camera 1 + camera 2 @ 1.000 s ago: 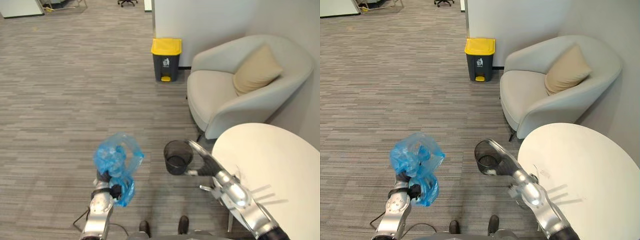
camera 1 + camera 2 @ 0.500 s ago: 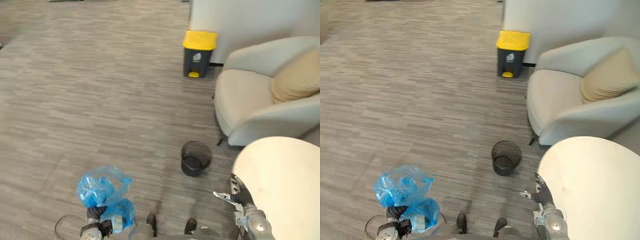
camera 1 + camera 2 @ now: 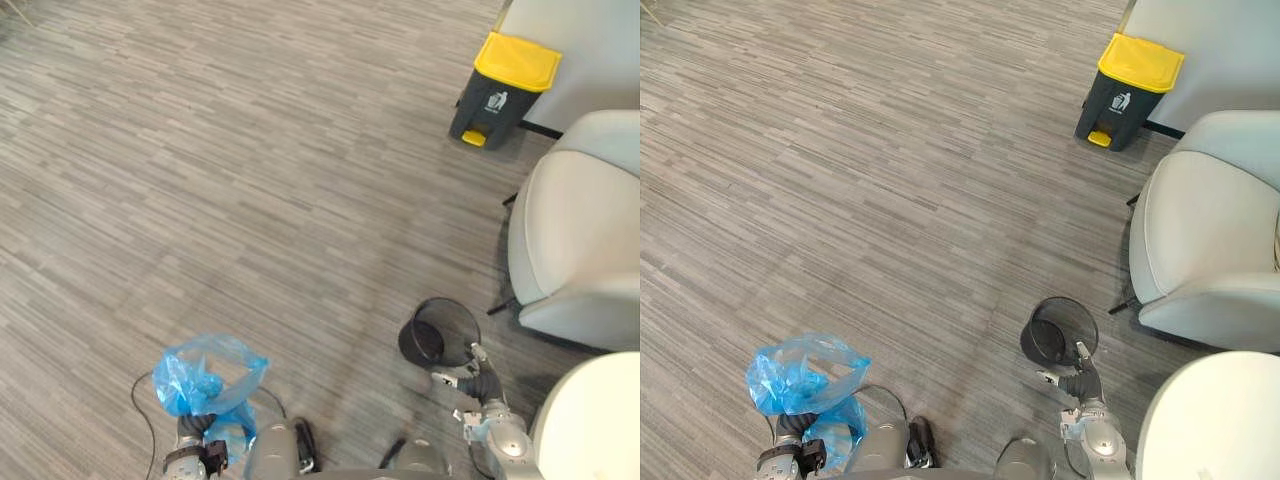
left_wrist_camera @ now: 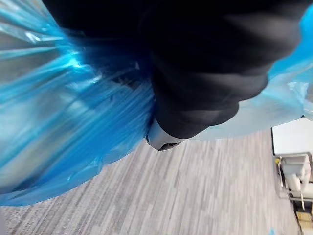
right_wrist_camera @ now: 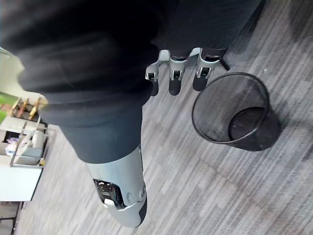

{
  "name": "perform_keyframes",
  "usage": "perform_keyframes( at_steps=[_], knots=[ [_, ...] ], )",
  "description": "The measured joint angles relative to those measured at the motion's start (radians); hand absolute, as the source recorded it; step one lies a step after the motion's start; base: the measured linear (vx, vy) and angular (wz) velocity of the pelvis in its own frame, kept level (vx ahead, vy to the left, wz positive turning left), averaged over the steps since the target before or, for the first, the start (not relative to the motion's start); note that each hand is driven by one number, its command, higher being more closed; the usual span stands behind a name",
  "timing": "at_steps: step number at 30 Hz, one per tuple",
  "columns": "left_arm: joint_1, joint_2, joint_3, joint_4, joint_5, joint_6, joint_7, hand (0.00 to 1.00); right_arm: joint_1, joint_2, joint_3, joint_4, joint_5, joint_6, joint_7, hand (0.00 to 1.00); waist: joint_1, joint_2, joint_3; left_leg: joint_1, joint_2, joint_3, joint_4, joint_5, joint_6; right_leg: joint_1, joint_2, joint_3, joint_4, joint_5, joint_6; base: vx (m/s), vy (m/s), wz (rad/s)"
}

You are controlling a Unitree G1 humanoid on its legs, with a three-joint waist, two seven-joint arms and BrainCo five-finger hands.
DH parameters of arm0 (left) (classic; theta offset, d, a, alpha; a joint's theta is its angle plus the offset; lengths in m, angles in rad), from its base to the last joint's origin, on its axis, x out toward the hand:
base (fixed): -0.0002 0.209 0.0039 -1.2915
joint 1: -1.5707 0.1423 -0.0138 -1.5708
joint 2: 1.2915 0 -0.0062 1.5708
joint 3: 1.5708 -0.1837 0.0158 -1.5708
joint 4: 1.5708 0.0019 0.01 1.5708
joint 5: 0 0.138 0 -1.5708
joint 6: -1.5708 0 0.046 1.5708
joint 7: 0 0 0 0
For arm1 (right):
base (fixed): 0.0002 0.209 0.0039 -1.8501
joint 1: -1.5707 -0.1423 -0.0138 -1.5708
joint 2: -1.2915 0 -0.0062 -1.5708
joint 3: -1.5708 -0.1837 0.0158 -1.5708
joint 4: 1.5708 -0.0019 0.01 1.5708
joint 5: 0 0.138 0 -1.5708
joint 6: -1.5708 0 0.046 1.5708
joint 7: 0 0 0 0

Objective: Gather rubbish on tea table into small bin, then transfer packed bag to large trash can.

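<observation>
A packed blue plastic bag (image 3: 205, 382) is bunched above my left hand (image 3: 195, 455) at the lower left, and the hand is shut on its neck. In the left wrist view the blue bag (image 4: 58, 122) wraps round the hand's dark cover. The small black mesh bin (image 3: 440, 332) stands bare on the floor at the lower right. My right hand (image 3: 470, 382) hangs just in front of it, fingers (image 5: 176, 73) relaxed and holding nothing. The large dark trash can (image 3: 503, 85) with a yellow lid stands far off at the upper right by a white wall.
A pale armchair (image 3: 580, 230) sits at the right edge between the mesh bin and the large can. The round white tea table (image 3: 600, 420) shows at the bottom right corner. Grey striped carpet (image 3: 250, 180) stretches across the left and middle.
The whole view has swung round, so chair, table and can sit further right. My right hand has drawn back from the mesh bin's rim and dropped low. The bag stays in my left hand.
</observation>
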Motion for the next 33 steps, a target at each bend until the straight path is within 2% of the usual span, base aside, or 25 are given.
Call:
perform_keyframes(
  at_steps=[3,5,6,7,8,10,11,12,13,14,15,16,18,20,21,22,24,25,26,27,28,29,30,31,33],
  knots=[
    [-0.041,0.016,-0.003,0.007,0.000,0.000,0.000,1.00,-0.021,-0.009,-0.001,0.010,0.001,0.000,-0.001,0.00,-0.023,0.005,0.011,0.105,-0.002,-0.034,-0.084,-0.015,-0.028,-0.136,0.054,-0.043,-0.147,-0.011,-0.009,0.48,-0.048,0.44],
    [-0.070,0.012,-0.006,0.026,0.007,0.000,0.000,1.00,-0.052,-0.014,0.000,0.053,0.000,0.002,0.000,0.00,-0.037,0.013,0.027,0.210,0.003,-0.042,-0.153,-0.029,-0.089,-0.201,0.088,-0.117,-0.372,0.094,-0.033,0.54,-0.098,0.32],
    [-0.070,0.014,-0.007,0.028,0.009,0.000,0.000,1.00,-0.056,-0.014,0.001,0.059,0.000,0.003,0.000,0.00,-0.039,0.012,0.026,0.237,0.003,-0.042,-0.166,-0.034,-0.112,-0.215,0.098,-0.121,-0.412,0.130,-0.052,0.77,-0.177,0.29],
    [-0.065,0.018,-0.013,0.029,0.013,-0.001,-0.001,1.00,-0.040,-0.015,0.002,0.060,0.000,0.003,0.000,0.00,-0.045,-0.004,0.016,0.282,-0.003,-0.053,-0.176,-0.045,-0.162,-0.231,0.104,-0.131,-0.438,0.205,-0.110,0.70,-0.180,0.46],
    [-0.066,0.011,-0.014,0.038,0.018,0.000,-0.002,1.00,-0.026,-0.022,0.001,0.064,0.000,0.003,0.001,0.00,-0.064,-0.013,0.005,0.311,-0.003,-0.074,-0.159,-0.051,-0.188,-0.239,0.104,-0.116,-0.382,0.285,-0.208,0.86,-0.233,0.39],
    [-0.069,-0.015,-0.028,0.054,0.021,0.002,-0.005,1.00,-0.030,-0.033,0.001,0.062,0.000,0.006,0.004,0.00,-0.065,0.051,0.001,0.249,0.095,-0.094,0.042,0.018,-0.257,-0.226,0.141,-0.149,-0.285,0.144,-0.213,0.73,-0.224,-0.01],
    [-0.072,-0.020,-0.030,0.054,0.021,0.002,-0.005,1.00,-0.031,-0.032,0.002,0.058,-0.001,0.006,0.008,0.00,-0.065,0.064,0.006,0.210,0.123,-0.106,0.145,0.065,-0.243,-0.205,0.162,-0.153,-0.288,0.121,-0.222,0.74,-0.245,-0.51],
    [-0.071,-0.040,-0.025,0.056,0.027,0.002,-0.004,1.00,-0.030,-0.030,0.005,0.054,-0.001,0.007,0.018,0.00,-0.053,0.083,0.012,0.088,0.197,-0.146,0.440,0.179,-0.196,-0.122,0.243,-0.139,-0.343,0.090,-0.237,0.72,-0.208,-0.59],
    [-0.072,-0.042,-0.025,0.055,0.029,0.002,-0.005,1.00,-0.030,-0.023,0.006,0.053,0.000,0.007,0.016,0.00,-0.043,0.078,0.017,0.045,0.210,-0.160,0.540,0.165,-0.184,-0.079,0.271,-0.129,-0.375,0.084,-0.245,0.82,-0.242,-0.81],
    [-0.078,-0.043,-0.030,0.054,0.031,0.002,-0.005,1.00,-0.027,-0.004,0.008,0.040,0.001,0.006,0.009,0.00,-0.036,0.046,0.034,-0.027,0.210,-0.163,0.661,0.141,-0.155,0.020,0.302,-0.091,-0.438,0.077,-0.250,0.62,-0.166,-0.56],
    [-0.077,-0.044,-0.031,0.054,0.031,0.002,-0.007,1.00,-0.026,0.003,0.014,0.034,0.002,0.005,0.006,0.00,-0.031,0.029,0.039,-0.062,0.204,-0.153,0.685,0.129,-0.135,0.069,0.312,-0.072,-0.474,0.076,-0.250,0.59,-0.156,-0.67],
    [-0.073,-0.045,-0.034,0.052,0.031,0.002,-0.018,1.00,-0.024,0.006,0.029,0.022,0.002,0.002,0.001,0.00,-0.025,0.000,0.040,-0.136,0.175,-0.131,0.673,0.103,-0.090,0.165,0.326,-0.023,-0.553,0.075,-0.248,0.56,-0.117,-0.92],
    [-0.067,-0.060,-0.034,0.030,0.031,0.000,-0.023,1.00,-0.020,-0.003,0.039,-0.016,0.001,0.001,-0.002,0.00,0.022,0.000,0.039,-0.239,0.143,-0.117,0.560,0.086,-0.064,0.256,0.355,0.065,-0.636,0.074,-0.245,0.55,-0.040,-1.30],
    [-0.063,-0.065,-0.040,0.007,0.030,-0.004,-0.022,1.00,-0.042,-0.005,0.043,-0.019,0.001,0.000,-0.002,0.00,0.076,0.004,0.042,-0.353,0.066,-0.201,0.324,0.092,-0.075,0.339,0.366,0.185,-0.695,0.057,-0.215,0.54,0.091,-1.50],
    [-0.063,-0.068,-0.041,0.004,0.030,-0.004,-0.022,1.00,-0.043,-0.006,0.043,-0.019,0.001,0.000,-0.002,0.00,0.080,0.004,0.042,-0.370,0.048,-0.220,0.258,0.103,-0.093,0.358,0.364,0.211,-0.709,0.053,-0.208,0.54,0.157,-1.38],
    [-0.055,-0.073,-0.043,-0.006,0.031,-0.004,-0.022,1.00,-0.050,-0.009,0.042,-0.020,0.000,0.000,-0.004,0.00,0.082,0.005,0.039,-0.381,0.015,-0.259,0.117,0.129,-0.120,0.384,0.356,0.252,-0.718,0.024,-0.170,0.54,0.223,-1.38],
    [-0.020,-0.083,-0.061,-0.032,0.031,-0.005,-0.019,1.00,-0.038,-0.019,0.036,-0.033,0.000,0.001,-0.024,0.00,0.099,0.032,0.008,-0.373,0.010,-0.312,0.029,0.161,-0.126,0.400,0.363,0.331,-0.663,-0.056,-0.129,0.67,0.340,-1.56],
    [-0.009,-0.084,-0.070,-0.034,0.030,-0.004,-0.018,1.00,-0.028,-0.003,0.032,-0.034,0.000,0.007,-0.029,0.00,0.117,0.018,-0.004,-0.341,0.027,-0.275,0.078,0.248,-0.114,0.394,0.345,0.360,-0.551,-0.115,-0.081,0.69,0.356,-1.58],
    [-0.013,-0.073,-0.070,-0.036,0.029,0.000,-0.016,1.00,-0.014,0.018,0.035,-0.050,-0.001,0.007,-0.026,0.00,0.122,-0.011,-0.010,-0.308,0.021,-0.220,0.131,0.205,-0.070,0.345,0.300,0.328,-0.384,-0.134,-0.036,0.70,0.346,-1.38],
    [-0.016,-0.064,-0.074,-0.043,0.029,0.000,-0.016,1.00,-0.005,0.029,0.034,-0.062,-0.001,0.005,-0.026,0.00,0.115,-0.024,-0.013,-0.288,0.016,-0.199,0.147,0.173,-0.058,0.304,0.272,0.303,-0.271,-0.120,-0.008,0.48,0.241,-0.84],
    [-0.024,-0.047,-0.079,-0.056,0.029,0.000,-0.015,1.00,-0.007,0.045,0.035,-0.064,-0.001,0.006,-0.026,0.00,0.095,-0.045,-0.010,-0.234,0.000,-0.169,0.150,0.124,-0.041,0.216,0.213,0.263,-0.050,-0.068,0.077,0.68,0.324,-0.39],
    [-0.031,-0.033,-0.082,-0.056,0.029,0.006,-0.013,1.00,-0.007,0.057,0.035,-0.064,-0.001,0.006,-0.025,0.00,0.066,-0.045,-0.008,-0.170,-0.006,-0.154,0.135,0.094,-0.027,0.160,0.171,0.211,0.085,-0.074,0.068,0.67,0.294,-0.33],
    [-0.032,-0.032,-0.082,-0.056,0.029,0.008,-0.013,1.00,-0.007,0.062,0.035,-0.064,-0.001,0.006,-0.025,0.00,0.062,-0.040,-0.005,-0.125,-0.005,-0.144,0.117,0.083,-0.025,0.141,0.154,0.182,0.116,-0.079,0.055,0.63,0.240,-0.40],
    [-0.031,-0.027,-0.081,-0.056,0.029,0.009,-0.011,1.00,-0.005,0.070,0.044,-0.062,-0.002,0.005,-0.024,0.00,0.061,-0.027,0.002,-0.039,-0.004,-0.122,0.061,0.077,-0.024,0.101,0.125,0.120,0.121,-0.083,0.023,0.49,0.135,-0.53],
    [-0.044,-0.004,-0.073,-0.060,0.029,0.008,-0.003,1.00,-0.033,0.069,0.052,-0.051,-0.003,0.003,-0.022,0.00,0.046,-0.026,0.002,0.073,0.005,-0.100,-0.049,0.072,-0.034,-0.006,0.097,-0.012,-0.004,-0.083,0.003,0.49,0.099,-0.43]
  ],
)
